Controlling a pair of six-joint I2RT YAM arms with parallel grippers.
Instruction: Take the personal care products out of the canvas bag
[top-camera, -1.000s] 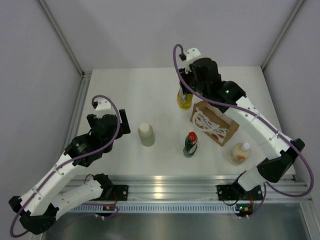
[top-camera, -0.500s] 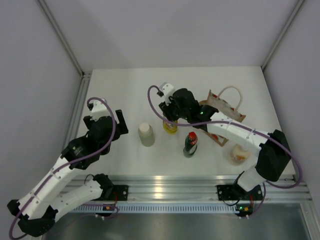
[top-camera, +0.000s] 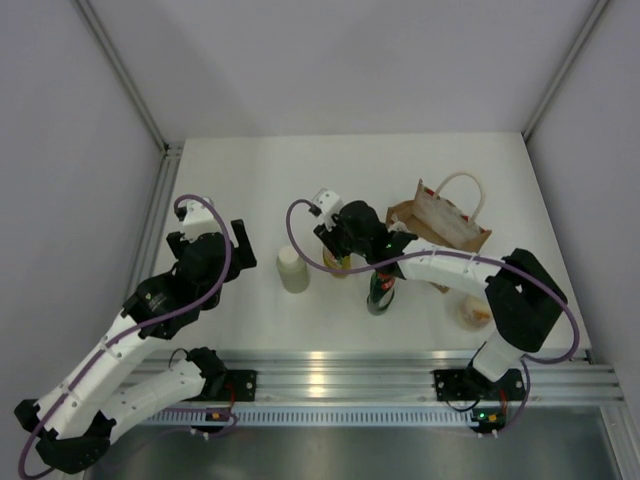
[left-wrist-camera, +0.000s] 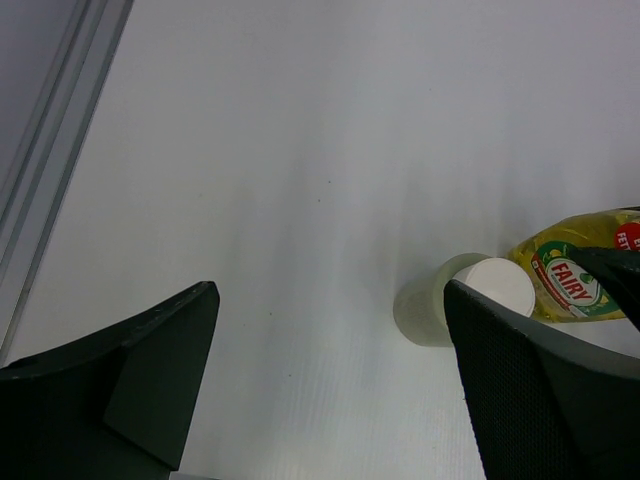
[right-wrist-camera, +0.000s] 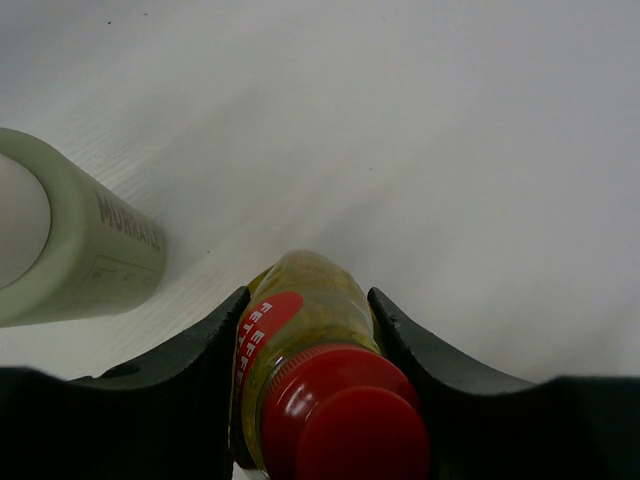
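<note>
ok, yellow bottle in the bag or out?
Out. The right gripper is shut on the yellow bottle, beside the grey-white cylinder and apart from the canvas bag.

The table (top-camera: 250, 190) is matt white, faintly ribbed. The yellow bottle (right-wrist-camera: 300, 300) is glossy see-through plastic with a shiny red cap (right-wrist-camera: 345, 420); the pale cylinder (right-wrist-camera: 90, 255) looks matt. The bag (top-camera: 450, 222) is woven cloth.

Open desk (top-camera: 250, 180) lies at 12 o'clock of the pale cylinder (top-camera: 293, 270). At its 3 o'clock the yellow bottle (left-wrist-camera: 570, 285) crowds close, the green bottle (top-camera: 378, 297) at 4, and the canvas bag (top-camera: 445, 225) beyond at 2.
</note>
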